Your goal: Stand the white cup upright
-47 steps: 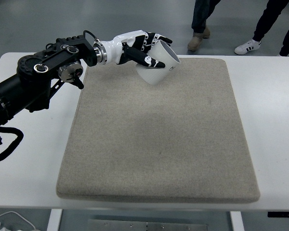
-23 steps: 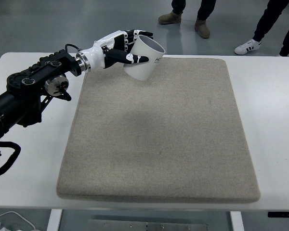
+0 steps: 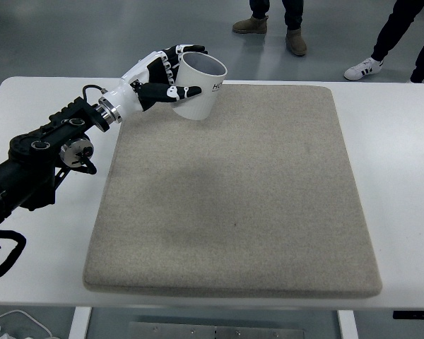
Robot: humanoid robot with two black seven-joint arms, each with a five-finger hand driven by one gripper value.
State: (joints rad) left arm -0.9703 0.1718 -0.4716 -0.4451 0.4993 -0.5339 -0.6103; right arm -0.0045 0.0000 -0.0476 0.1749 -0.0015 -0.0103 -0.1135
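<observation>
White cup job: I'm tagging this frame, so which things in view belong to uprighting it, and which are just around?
Job:
white cup
left robot hand grasping it
beige mat

Just around:
white table
people's feet

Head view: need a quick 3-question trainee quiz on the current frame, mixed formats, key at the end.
1. True or false: the left hand grips the white cup.
2. Where is the cup over the beige mat? A) far left corner B) near right corner C) centre
3. Fill in: the cup's open mouth faces ____.

Key:
1. True. The fingers wrap its side; the thumb crosses the front.
2. A. It is held in the air over the far left corner.
3. Up. The cup is nearly upright, slightly tilted; its base is clear of the mat.
</observation>
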